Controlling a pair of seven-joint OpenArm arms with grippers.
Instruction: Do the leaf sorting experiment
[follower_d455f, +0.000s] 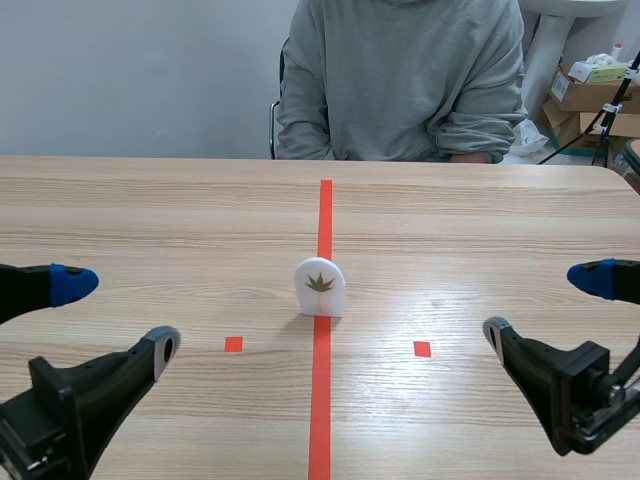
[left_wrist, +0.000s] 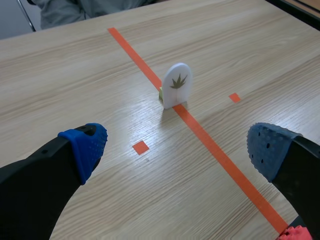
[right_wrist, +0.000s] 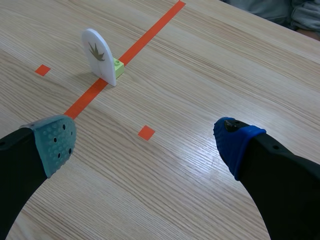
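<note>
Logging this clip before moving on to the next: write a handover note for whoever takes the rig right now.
Left gripper: jaws open, empty, well above the table on its own side.
Right gripper: jaws open, empty, well above the table on its own side.
The white leaf card stands upright on the red line, propped by a small green block behind it.
A person sits across the table.
Done: nothing visibly sorted; the card sits on the middle line.
Left: probably the whole sort, which means moving the card to one side.
</note>
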